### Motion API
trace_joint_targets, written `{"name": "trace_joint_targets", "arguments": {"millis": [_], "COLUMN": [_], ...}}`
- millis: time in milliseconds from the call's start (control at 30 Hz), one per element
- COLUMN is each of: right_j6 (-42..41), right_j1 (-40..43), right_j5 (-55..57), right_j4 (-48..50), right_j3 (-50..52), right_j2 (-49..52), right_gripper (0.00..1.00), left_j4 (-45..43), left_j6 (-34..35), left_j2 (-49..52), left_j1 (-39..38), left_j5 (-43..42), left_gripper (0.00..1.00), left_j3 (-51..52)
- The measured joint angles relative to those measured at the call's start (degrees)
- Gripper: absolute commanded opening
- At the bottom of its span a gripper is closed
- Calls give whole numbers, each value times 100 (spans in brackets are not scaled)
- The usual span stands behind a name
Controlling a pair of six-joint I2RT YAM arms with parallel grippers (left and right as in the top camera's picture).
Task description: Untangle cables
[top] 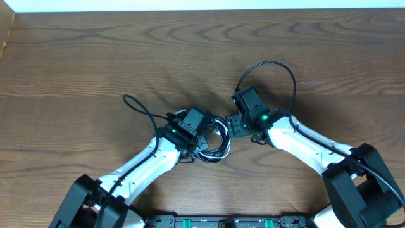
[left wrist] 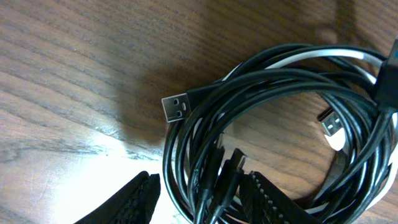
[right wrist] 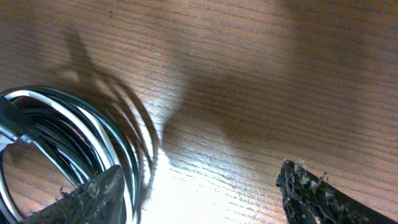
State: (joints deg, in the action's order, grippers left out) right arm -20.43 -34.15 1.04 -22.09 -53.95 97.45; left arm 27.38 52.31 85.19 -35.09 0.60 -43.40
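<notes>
- Cables [left wrist: 273, 78]: black and white cords wound together in one loose coil. It lies flat on the wooden table [top: 95, 63], directly between the two grippers.
- Left gripper [left wrist: 200, 182]: jaws set apart and straddling one side of the coil. Several black strands and two small black plugs [left wrist: 233, 163] pass between the fingers [left wrist: 134, 202]. The fingers are not closed on them.
- Right gripper [right wrist: 200, 169]: jaws spread wide with mostly bare wood between them, so nothing is held. One finger [right wrist: 93, 199] sits at the coil's outer strands; contact cannot be confirmed.
- USB-A plug [left wrist: 176, 109]: sticks out from the coil's outer side and rests on the wood.
- Silver plug [left wrist: 331, 124]: lies inside the ring.
- White cord [left wrist: 323, 56]: runs along one arc of the coil, bundled in with the black strands.
- Arms, seen from overhead: both reach in from the near edge and meet at the coil.
- Thick black wire [top: 278, 66]: arches in a loop above the right wrist, well clear of the coil.
</notes>
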Motion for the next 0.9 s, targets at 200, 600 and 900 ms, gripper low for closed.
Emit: {"name": "trace_joint_targets", "arguments": {"millis": [200,600,900], "right_j6": [0,0,2], "right_j1": [0,0,0], "right_j5": [0,-17,-20], "right_j4": [-44,-59,-46], "right_j3": [0,0,0], "right_j2": [0,0,0], "right_gripper": [76,76,80], "left_j4": [-83,-330,-13], "left_j6": [4,2,-717], "left_j2": [142,522,-455], "left_j1": [0,-168,-173], "left_j5": [2,20,-369], "left_gripper": [48,12,12], "left_j3": [44,52,-157]}}
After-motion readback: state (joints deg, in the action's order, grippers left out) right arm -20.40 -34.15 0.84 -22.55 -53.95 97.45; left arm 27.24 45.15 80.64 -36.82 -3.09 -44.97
